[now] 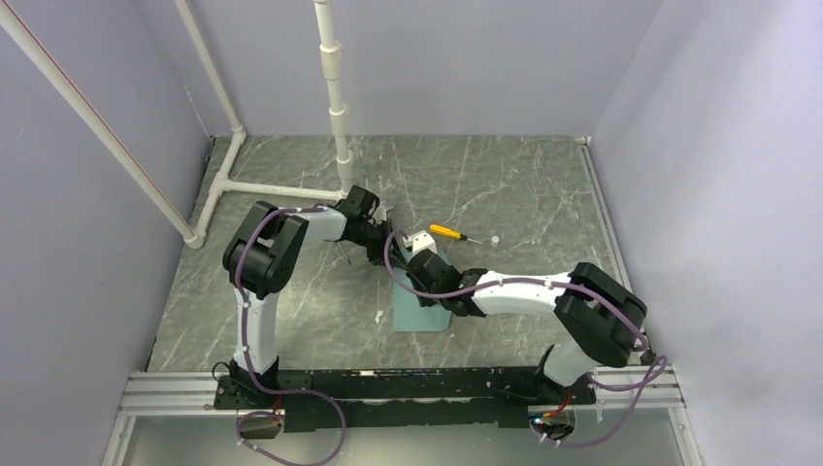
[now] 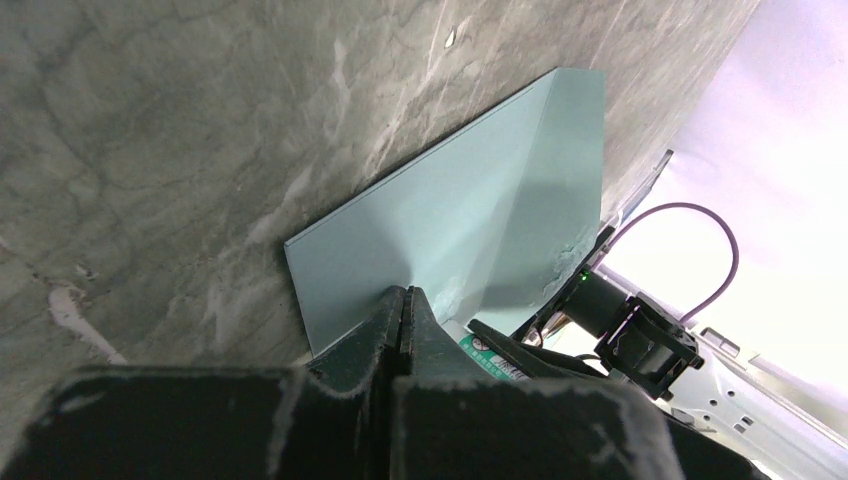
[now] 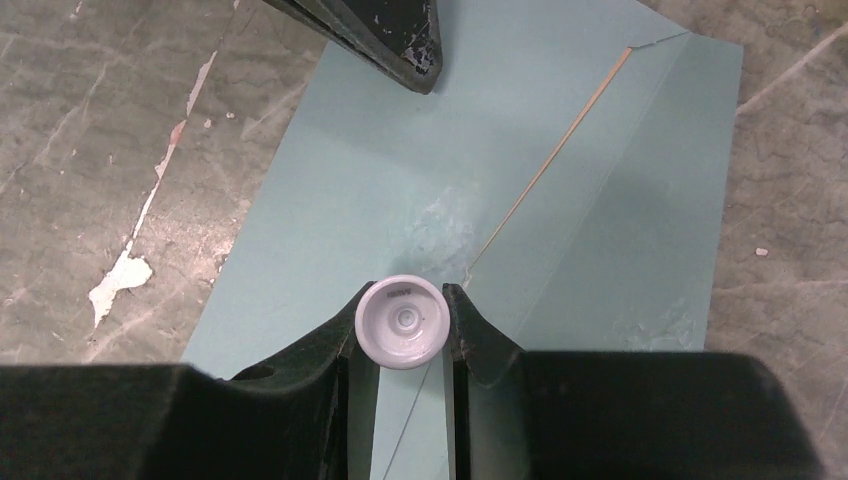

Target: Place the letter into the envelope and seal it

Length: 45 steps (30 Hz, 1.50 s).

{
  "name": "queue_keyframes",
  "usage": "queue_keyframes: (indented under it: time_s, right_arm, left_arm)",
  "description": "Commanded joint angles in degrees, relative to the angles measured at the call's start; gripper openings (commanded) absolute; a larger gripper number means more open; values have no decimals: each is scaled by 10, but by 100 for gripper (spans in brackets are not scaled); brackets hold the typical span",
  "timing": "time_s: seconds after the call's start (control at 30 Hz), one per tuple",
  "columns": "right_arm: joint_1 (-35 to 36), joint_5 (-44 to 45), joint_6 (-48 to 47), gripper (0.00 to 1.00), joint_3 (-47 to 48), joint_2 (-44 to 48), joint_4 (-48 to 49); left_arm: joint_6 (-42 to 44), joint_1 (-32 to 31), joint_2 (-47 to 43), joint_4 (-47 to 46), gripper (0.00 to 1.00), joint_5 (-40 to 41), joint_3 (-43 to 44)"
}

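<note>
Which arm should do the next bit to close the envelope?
Probably the right. The right gripper holds a white tube, maybe glue, just over the envelope. The left gripper is shut, its tip at the envelope's edge, likely pinning it.

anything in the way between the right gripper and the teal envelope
Only its own load: a white round plastic cylinder clamped in the right gripper sits over the flat teal paper envelope; whether its far end touches the paper is hidden. The shut left gripper is at the envelope's edge, off to one side.

Envelope [image 1: 417, 317] on grey marbled table [image 1: 524, 184]
</note>
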State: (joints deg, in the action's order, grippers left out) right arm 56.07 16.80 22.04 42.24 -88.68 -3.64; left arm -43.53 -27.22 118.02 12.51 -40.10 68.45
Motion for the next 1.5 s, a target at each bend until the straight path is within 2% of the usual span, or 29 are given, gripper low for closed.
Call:
queue_keyframes:
  time_s: [0.0,0.33,0.93,1.27,1.47]
  right_arm:
    - [3,-11,-3,0,2,-20,-34]
    - [-55,6,-13,0,58,-65,-56]
    - [-18,-71,7,0,12,1,-92]
    - [-61,-59,-34,0,42,-83,-50]
    - [-83,-61,-56,0,77,-76,-64]
  left_arm:
    - [38,0,41,46,3,81,-15]
    - [39,0,41,45,3,80,-16]
    - [37,1,42,43,2,80,-16]
    - [33,1,40,42,2,82,-21]
    - [39,1,35,49,2,87,-22]
